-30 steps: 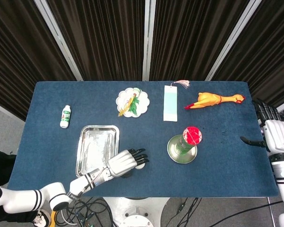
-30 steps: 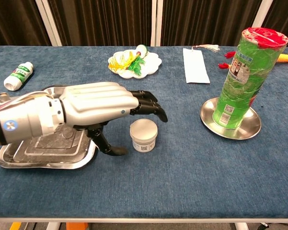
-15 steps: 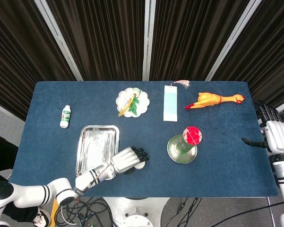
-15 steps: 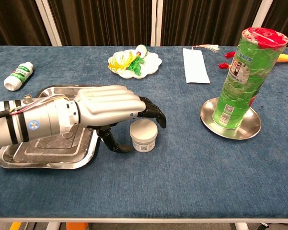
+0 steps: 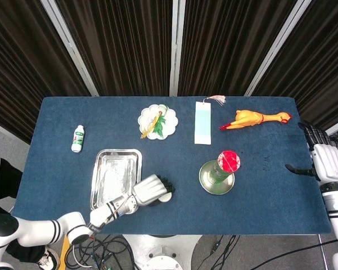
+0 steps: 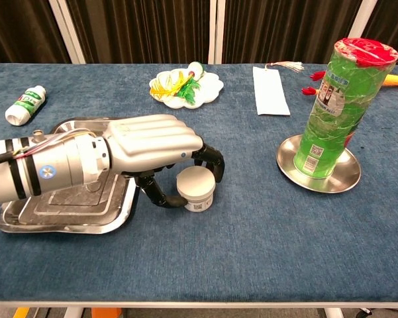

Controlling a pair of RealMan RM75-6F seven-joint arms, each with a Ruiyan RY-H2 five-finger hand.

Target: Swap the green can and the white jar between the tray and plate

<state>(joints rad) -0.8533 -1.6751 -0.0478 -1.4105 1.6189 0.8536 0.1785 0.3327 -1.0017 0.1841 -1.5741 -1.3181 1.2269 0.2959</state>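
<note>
The white jar (image 6: 196, 187) stands on the blue cloth just right of the steel tray (image 6: 59, 222), which has nothing in it. My left hand (image 6: 152, 142) wraps the jar: the fingers curl behind and over it and the thumb presses its left side. In the head view the left hand (image 5: 149, 190) hides most of the jar (image 5: 167, 196) beside the tray (image 5: 115, 174). The tall green can (image 6: 334, 112) with a red lid stands upright on the round metal plate (image 6: 318, 182). My right hand (image 5: 323, 163) hovers open off the table's right edge, far from the can (image 5: 222, 170).
A small white bottle (image 5: 77, 138) lies at the left. At the back sit a flower-shaped dish of food (image 5: 158, 121), a pale blue tasselled card (image 5: 203, 122) and a rubber chicken (image 5: 253, 119).
My left hand's fingers have curled down from above the jar and closed round it; the jar shifted slightly left. The right hand has barely moved.
</note>
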